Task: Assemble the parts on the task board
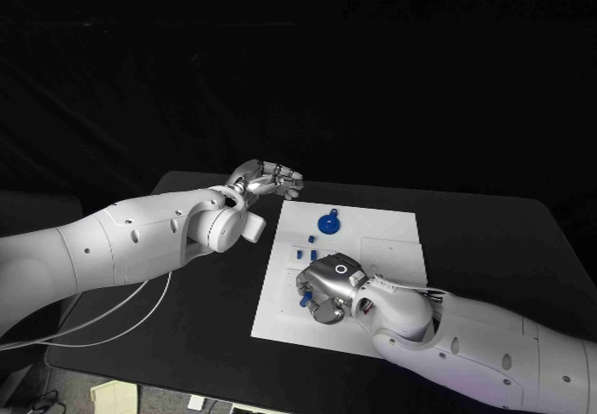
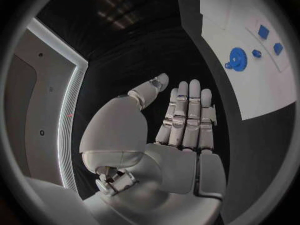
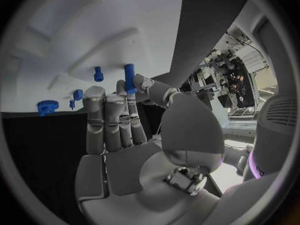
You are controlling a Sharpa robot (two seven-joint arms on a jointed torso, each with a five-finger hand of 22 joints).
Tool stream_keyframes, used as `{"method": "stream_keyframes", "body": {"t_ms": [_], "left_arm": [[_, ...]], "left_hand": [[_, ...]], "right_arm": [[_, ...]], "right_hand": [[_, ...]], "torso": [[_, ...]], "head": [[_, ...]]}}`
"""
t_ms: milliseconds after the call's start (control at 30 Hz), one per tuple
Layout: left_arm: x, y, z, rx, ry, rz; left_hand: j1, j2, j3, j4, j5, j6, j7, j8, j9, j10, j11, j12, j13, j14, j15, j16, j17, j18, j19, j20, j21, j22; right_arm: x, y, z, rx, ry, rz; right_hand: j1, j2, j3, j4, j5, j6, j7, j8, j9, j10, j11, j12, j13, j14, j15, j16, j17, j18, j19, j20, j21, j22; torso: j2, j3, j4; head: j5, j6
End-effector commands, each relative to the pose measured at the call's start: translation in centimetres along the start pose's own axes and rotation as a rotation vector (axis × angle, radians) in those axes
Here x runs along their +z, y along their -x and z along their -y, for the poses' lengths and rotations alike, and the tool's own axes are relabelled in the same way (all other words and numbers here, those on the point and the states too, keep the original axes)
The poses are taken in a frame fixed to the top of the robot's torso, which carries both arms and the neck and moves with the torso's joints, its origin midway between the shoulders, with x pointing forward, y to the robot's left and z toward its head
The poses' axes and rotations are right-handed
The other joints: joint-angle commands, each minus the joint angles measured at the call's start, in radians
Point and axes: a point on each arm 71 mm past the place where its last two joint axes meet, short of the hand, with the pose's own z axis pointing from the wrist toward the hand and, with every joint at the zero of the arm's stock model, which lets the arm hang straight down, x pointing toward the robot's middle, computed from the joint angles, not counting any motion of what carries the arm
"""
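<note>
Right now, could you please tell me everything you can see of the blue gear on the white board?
The blue gear is a round toothed wheel, plastic by its look, with a small raised hub near its middle and a small knob at its rim. It lies flat on the white board, towards the far end, apart from the smaller blue pieces. Neither hand touches it.

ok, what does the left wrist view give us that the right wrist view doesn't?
Left wrist, not right wrist: the silver left hand, fingers part curled, holding nothing, over the black table beside the board.
Right wrist, not left wrist: the silver right hand pinching a small blue cylindrical peg at its fingertips, over the board.
Both: the white task board, the blue gear wheel and a few small blue pieces lying on it.
</note>
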Motion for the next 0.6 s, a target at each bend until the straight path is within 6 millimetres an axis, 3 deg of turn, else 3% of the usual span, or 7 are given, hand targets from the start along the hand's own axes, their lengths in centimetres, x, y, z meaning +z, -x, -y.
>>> {"method": "stream_keyframes", "body": {"t_ms": [33,600], "left_arm": [[0.0,-0.2,0.2,-0.009,-0.011,-0.012],[0.1,-0.3,0.2,-0.009,-0.011,-0.015]], "left_hand": [[0.0,0.007,-0.003,0.004,-0.003,-0.004,0.001,0.004,-0.002,-0.003,-0.002,0.005,-0.001,0.004,0.001,-0.004,0.001,0.008,0.002,0.007,-0.006,0.002],[0.001,0.007,-0.003,0.004,-0.003,-0.004,0.001,0.004,-0.002,-0.003,-0.002,0.005,-0.001,0.004,0.001,-0.006,0.003,0.008,0.002,0.007,-0.007,0.002]], "right_arm": [[0.1,-0.2,-0.1,-0.036,0.005,-0.016],[0.3,-0.9,-1.1,-0.058,0.032,-0.045]], "right_hand": [[0.002,0.007,0.005,-0.001,-0.001,0.006,-0.001,0.003,0.002,0.047,-0.008,0.004,0.002,-0.003,-0.012,0.0,-0.002,0.119,-0.001,-0.005,0.005,0.018],[0.002,0.007,0.005,-0.004,-0.001,0.006,-0.001,0.003,0.003,0.047,-0.008,0.003,0.003,-0.002,-0.012,0.0,-0.002,0.119,0.0,-0.006,0.006,0.018]], "torso": [[0.0,0.0001,-0.0001],[0.0,-0.0014,0.0009]], "head": [[0.0,0.0],[0.0,-0.003]]}}
